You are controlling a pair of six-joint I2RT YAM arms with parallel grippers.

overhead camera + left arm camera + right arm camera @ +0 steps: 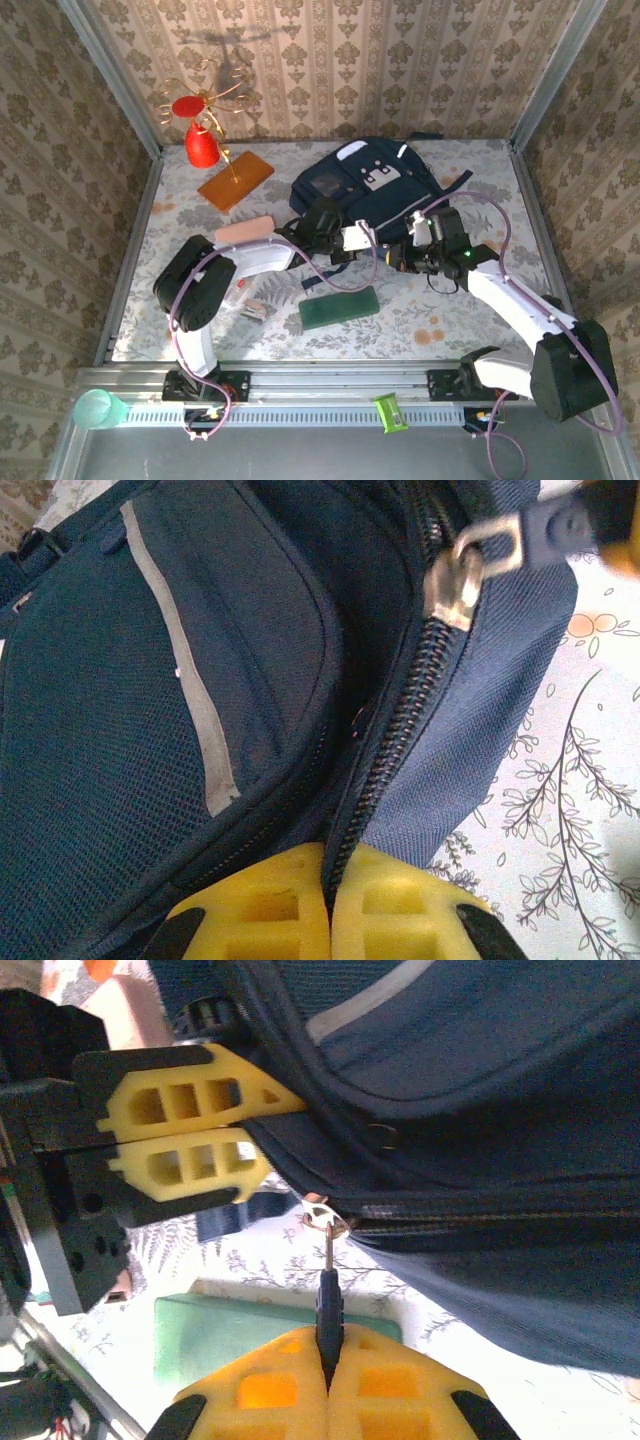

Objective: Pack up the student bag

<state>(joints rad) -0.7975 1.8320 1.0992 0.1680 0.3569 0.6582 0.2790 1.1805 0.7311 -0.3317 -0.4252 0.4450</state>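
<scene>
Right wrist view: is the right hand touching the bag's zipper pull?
Touching. The right wrist view shows the right hand shut on the zipper pull of the student bag, its dark tab pinched between the yellow fingers.

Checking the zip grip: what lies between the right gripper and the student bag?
Right wrist view: a zipper pull, pinched by the right gripper, joins the metal slider on the student bag.

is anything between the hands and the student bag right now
Nothing visible. The left hand is shut on the zipper edge of the student bag, and the right hand is shut on its zipper pull.
</scene>
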